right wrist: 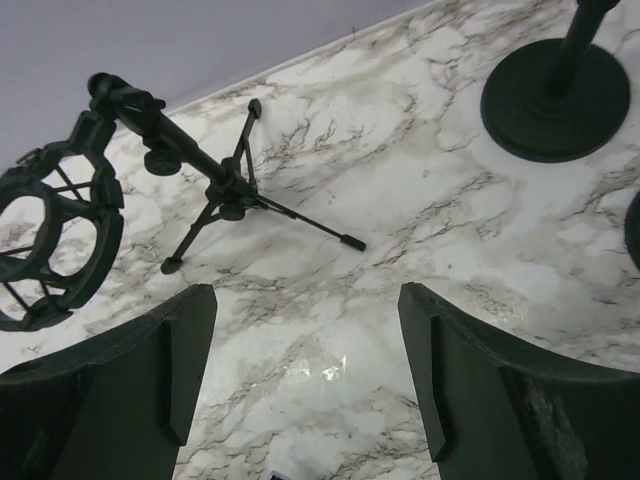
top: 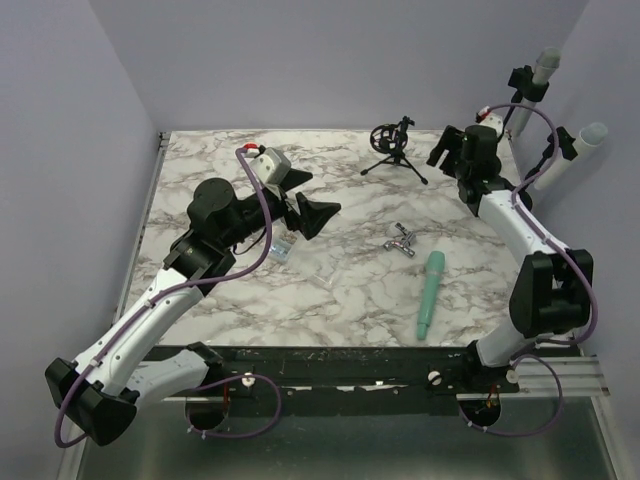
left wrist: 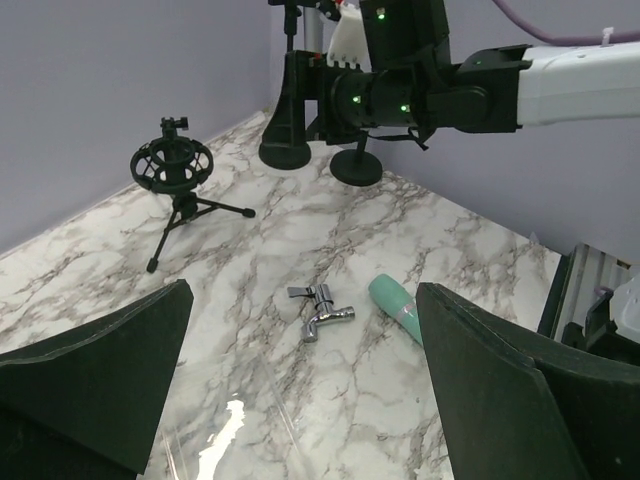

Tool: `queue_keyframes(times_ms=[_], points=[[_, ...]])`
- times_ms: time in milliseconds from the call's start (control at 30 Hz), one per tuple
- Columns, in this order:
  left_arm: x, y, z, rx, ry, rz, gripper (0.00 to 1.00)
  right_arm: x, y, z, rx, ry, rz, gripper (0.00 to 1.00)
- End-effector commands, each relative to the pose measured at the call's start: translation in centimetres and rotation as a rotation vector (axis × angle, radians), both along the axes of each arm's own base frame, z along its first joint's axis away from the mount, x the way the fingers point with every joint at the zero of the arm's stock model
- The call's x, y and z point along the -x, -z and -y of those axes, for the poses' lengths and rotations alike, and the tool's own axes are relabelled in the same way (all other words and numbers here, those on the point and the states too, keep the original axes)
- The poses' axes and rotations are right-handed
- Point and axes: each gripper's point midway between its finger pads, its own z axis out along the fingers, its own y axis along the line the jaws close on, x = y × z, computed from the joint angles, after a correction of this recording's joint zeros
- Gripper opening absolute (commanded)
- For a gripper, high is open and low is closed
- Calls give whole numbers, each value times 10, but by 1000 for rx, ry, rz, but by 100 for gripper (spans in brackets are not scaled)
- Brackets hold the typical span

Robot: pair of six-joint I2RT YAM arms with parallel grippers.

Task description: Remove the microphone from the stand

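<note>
The teal microphone lies flat on the marble table, right of centre, apart from both grippers; its head end shows in the left wrist view. The black tripod stand is upright at the back, and its ring-shaped shock mount holds nothing. My right gripper hovers just right of the stand, open, with only bare marble between its fingers. My left gripper hangs open over the table's left-centre, with nothing in it.
A chrome tap lies between the stand and the microphone. A small clear item sits under the left arm. Two grey tubes on black round-based posts stand at the back right corner, their bases close to my right gripper.
</note>
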Motion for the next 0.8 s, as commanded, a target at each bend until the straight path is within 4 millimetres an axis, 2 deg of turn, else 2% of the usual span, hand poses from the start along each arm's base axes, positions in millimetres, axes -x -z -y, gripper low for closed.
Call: queue_keyframes(times_ms=[0, 133, 267, 433, 633, 767], points=[[12, -16, 3, 24, 33, 41, 98, 23, -32, 28, 34, 133, 67, 83], [16, -19, 3, 33, 43, 51, 98, 25, -66, 52, 81, 238, 145, 92], [18, -18, 7, 43, 61, 35, 98, 12, -102, 79, 97, 341, 227, 100], [21, -18, 10, 44, 76, 34, 98, -13, -121, 122, 73, 433, 271, 100], [23, -20, 8, 47, 72, 43, 98, -43, -153, 142, 176, 410, 333, 100], [24, -20, 11, 48, 88, 37, 98, -62, -157, 154, 203, 338, 359, 100]])
